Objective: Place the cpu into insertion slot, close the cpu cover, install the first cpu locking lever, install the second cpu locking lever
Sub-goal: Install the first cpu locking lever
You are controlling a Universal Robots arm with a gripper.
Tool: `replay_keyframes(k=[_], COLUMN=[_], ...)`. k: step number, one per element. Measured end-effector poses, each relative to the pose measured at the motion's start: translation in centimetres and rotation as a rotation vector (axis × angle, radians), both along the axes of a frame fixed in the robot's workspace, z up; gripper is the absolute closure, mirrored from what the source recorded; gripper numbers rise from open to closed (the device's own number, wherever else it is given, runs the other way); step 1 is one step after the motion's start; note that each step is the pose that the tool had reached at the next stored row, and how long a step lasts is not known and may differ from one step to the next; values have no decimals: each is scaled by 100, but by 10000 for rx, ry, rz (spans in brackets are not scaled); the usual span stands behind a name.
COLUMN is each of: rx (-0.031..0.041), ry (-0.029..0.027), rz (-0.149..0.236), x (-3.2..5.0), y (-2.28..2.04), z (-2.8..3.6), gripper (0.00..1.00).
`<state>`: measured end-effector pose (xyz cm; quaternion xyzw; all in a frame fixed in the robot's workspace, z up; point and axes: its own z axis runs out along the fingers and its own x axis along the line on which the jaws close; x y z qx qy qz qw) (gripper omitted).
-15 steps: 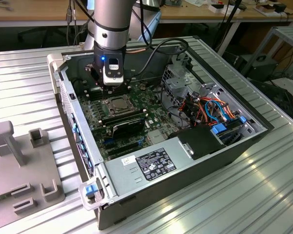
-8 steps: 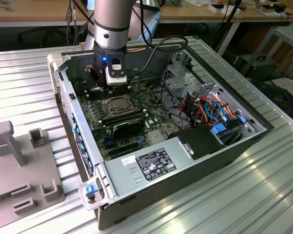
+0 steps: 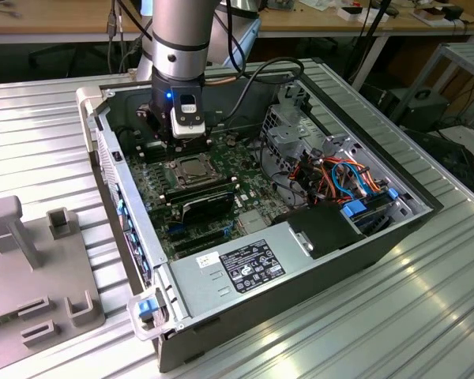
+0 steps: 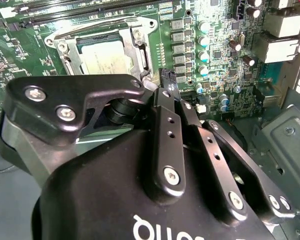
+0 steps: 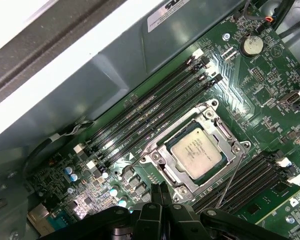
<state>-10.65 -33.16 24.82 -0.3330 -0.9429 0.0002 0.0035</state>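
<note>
The jaws are held together, at 10 o'clock of the cpu (image 3: 193, 167) in the exterior view. The thin lever (image 5: 228, 182) may be bent if pushed crooked.

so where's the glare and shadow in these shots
first wrist view: case edge washes out white, glare on the board by the memory slots; second wrist view: cpu lit bright, gripper dark in front; exterior view: board dark under the arm
</note>
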Motion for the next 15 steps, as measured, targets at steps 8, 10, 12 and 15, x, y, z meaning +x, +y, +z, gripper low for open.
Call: replay_keyframes(k=[8,10,12,15], rx=[26,31,31,29], ry=[6,7,7,7], rz=[1,0,0,29], x=[0,0,0,0], y=[0,0,0,0], z=[0,-1,0,0], gripper=[89,89,89,89])
